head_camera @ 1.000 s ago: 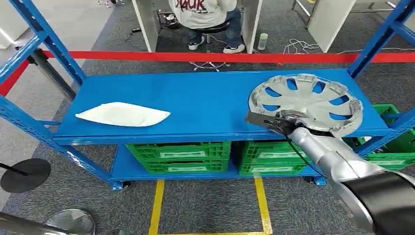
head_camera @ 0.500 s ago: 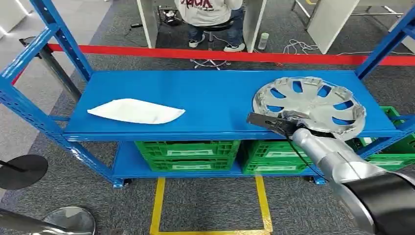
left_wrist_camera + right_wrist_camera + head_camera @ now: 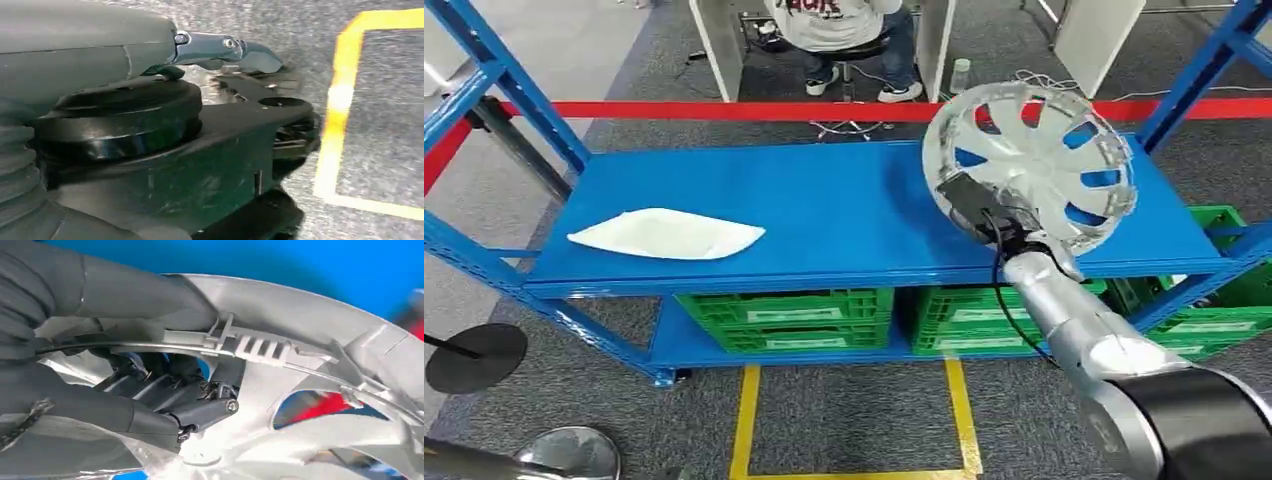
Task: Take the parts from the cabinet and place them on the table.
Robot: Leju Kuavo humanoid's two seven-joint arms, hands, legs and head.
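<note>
At the rim of the silver hubcap (image 3: 1031, 160), the dark fingers (image 3: 165, 390) of the right hand (image 3: 984, 215) are clenched on the part: fingers curl against its inner face while the thick thumb (image 3: 135, 295) presses along the outer edge. The hubcap is tilted up on edge, lifted off the blue shelf (image 3: 824, 210) at that shelf's right end, with blue and red showing through its spoke openings. A white curved part (image 3: 667, 234) lies flat on the shelf, well apart, toward its left end. Green crates (image 3: 789, 318) sit on the lower level beneath the shelf. The left hand (image 3: 150, 125) hangs over grey floor beside a yellow line (image 3: 340, 95); whether its fingers are released or clenched cannot be told.
</note>
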